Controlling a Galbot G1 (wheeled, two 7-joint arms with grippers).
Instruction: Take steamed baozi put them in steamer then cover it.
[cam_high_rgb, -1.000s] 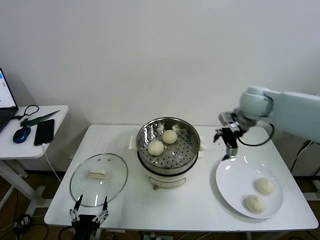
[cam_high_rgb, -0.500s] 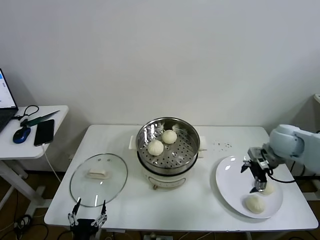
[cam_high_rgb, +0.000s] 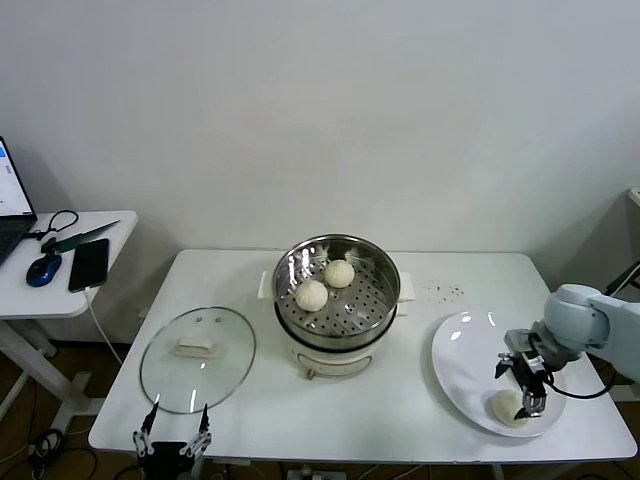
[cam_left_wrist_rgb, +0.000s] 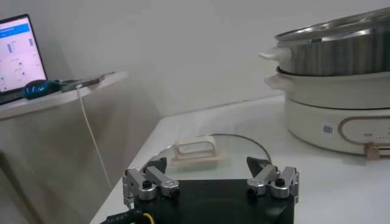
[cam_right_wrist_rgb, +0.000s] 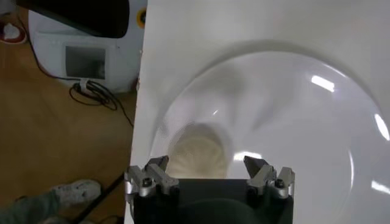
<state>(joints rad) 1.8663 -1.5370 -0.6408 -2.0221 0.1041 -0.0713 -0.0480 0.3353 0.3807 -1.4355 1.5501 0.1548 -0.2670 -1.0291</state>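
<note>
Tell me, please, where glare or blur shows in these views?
Head view: light glints on the cover and the white plate. Right wrist view: bright glare patches on the plate; the steamed baozi below the right gripper looks soft. Left wrist view: the steamer is slightly blurred.

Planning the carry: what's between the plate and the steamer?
Head view: only bare table between the plate and the steamer, apart from faint specks farther back.

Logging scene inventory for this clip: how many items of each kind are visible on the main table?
steamer: 1
cover: 1
plate: 1
steamed baozi: 3 visible, two in the steamer, one on the plate
Total: 6
</note>
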